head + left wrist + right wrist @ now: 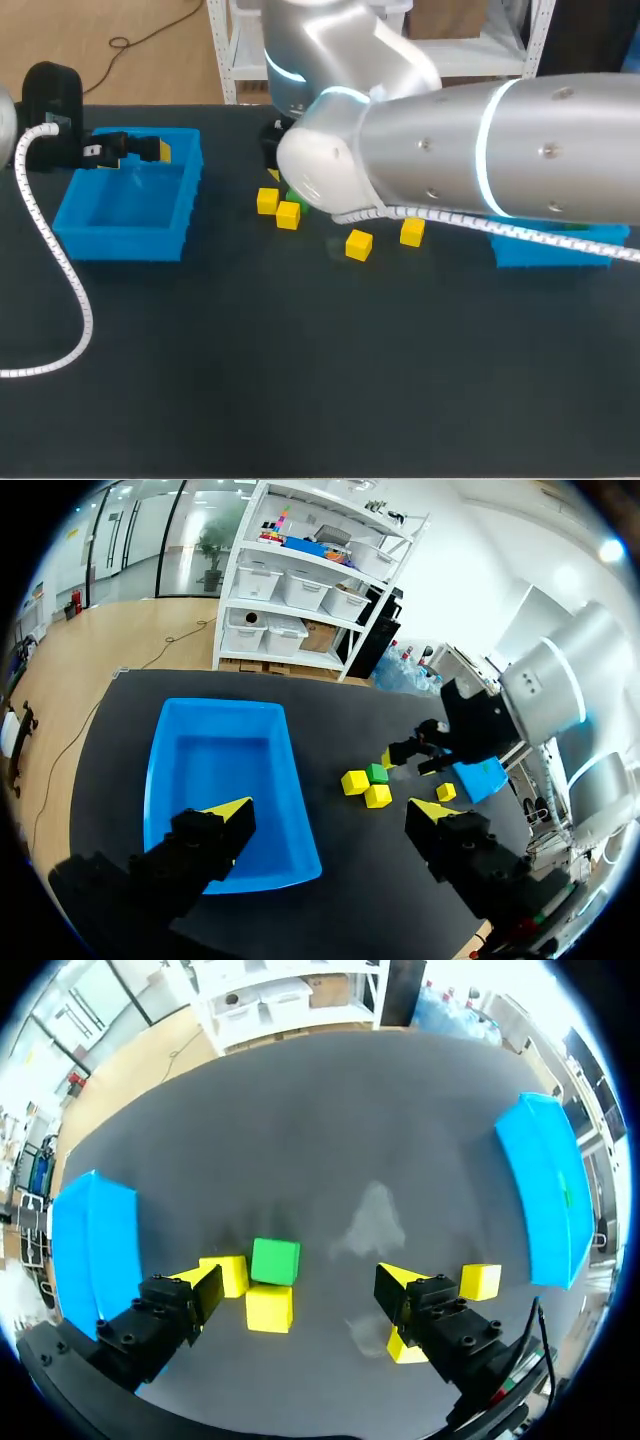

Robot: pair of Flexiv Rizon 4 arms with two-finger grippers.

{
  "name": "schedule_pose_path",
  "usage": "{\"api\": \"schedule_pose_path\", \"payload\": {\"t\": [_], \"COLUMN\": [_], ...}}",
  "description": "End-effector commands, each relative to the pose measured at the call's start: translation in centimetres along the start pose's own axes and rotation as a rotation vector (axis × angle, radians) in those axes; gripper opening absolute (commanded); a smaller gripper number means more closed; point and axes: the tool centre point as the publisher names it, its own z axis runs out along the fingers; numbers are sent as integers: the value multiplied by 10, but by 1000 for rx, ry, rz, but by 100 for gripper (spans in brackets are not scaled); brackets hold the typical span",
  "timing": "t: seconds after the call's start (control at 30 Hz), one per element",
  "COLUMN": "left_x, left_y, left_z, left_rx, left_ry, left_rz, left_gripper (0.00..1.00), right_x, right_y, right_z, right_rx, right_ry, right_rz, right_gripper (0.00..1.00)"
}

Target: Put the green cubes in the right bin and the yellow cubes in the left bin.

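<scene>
The right gripper [297,1282] hangs wide open above the cluster of cubes. The green cube [275,1260] sits on the table between its fingers, nearer the finger on the left bin's [95,1245] side, and touches neither. Two yellow cubes [269,1307] press against the green one. Two other yellows [481,1281] lie by the opposite finger, toward the right bin [545,1190]. The left gripper [330,810] is spread apart and empty, with one finger over the left bin and the other over the table.

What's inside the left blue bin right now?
Nothing shows in the left bin but bare blue floor. The left gripper covers one near corner in its wrist view.
</scene>
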Motion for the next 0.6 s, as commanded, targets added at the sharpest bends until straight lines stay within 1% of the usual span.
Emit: {"api": "schedule_pose_path", "payload": {"t": [0.03,0.27,0.6], "left_x": [1,1,1], "left_y": [2,2,2], "left_z": [0,0,0], "left_rx": [9,9,9], "left_ry": [-7,-7,-7], "left_rz": [2,2,2], "left_gripper": [100,100,100], "right_x": [-10,-10,-10], "right_y": [13,18,12], "right_z": [15,29,43], "right_rx": [17,32,57], "right_ry": [36,54,73], "right_rz": [4,1,41], "right_gripper": [100,100,100]}}
